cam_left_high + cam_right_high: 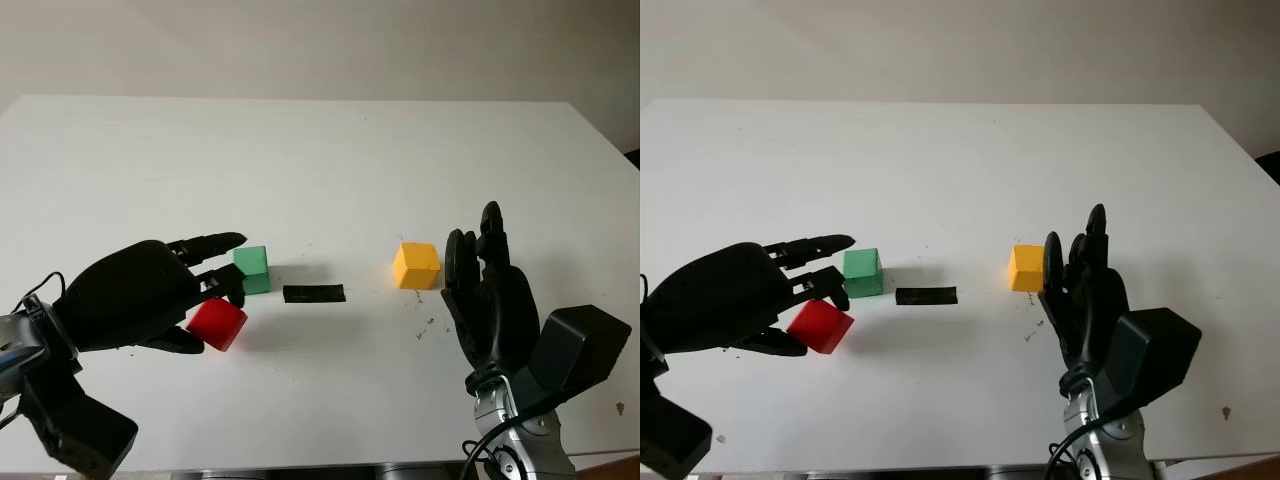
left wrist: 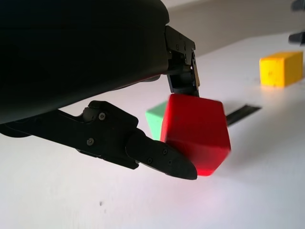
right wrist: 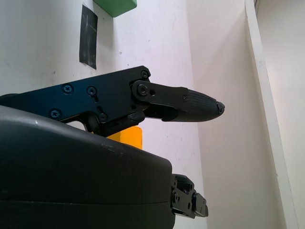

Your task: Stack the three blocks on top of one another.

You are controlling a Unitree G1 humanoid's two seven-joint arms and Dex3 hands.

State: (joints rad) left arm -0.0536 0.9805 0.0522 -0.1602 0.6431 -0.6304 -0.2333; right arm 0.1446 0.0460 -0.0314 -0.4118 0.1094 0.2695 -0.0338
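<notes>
My left hand (image 1: 212,312) is shut on the red block (image 1: 220,325) at the table's front left. The thumb (image 2: 157,155) presses one side, a finger (image 2: 183,76) presses the opposite side, and the block sits tilted in the grasp. Just beyond the hand, the green block (image 1: 252,268) stands on the table. The yellow block (image 1: 416,265) stands to the right of centre. My right hand (image 1: 480,250) is open, close in front of and to the right of the yellow block, apart from it.
A strip of black tape (image 1: 314,294) lies flat between the green and yellow blocks. The white table (image 1: 320,160) stretches far back, and its right edge runs well away from my right arm.
</notes>
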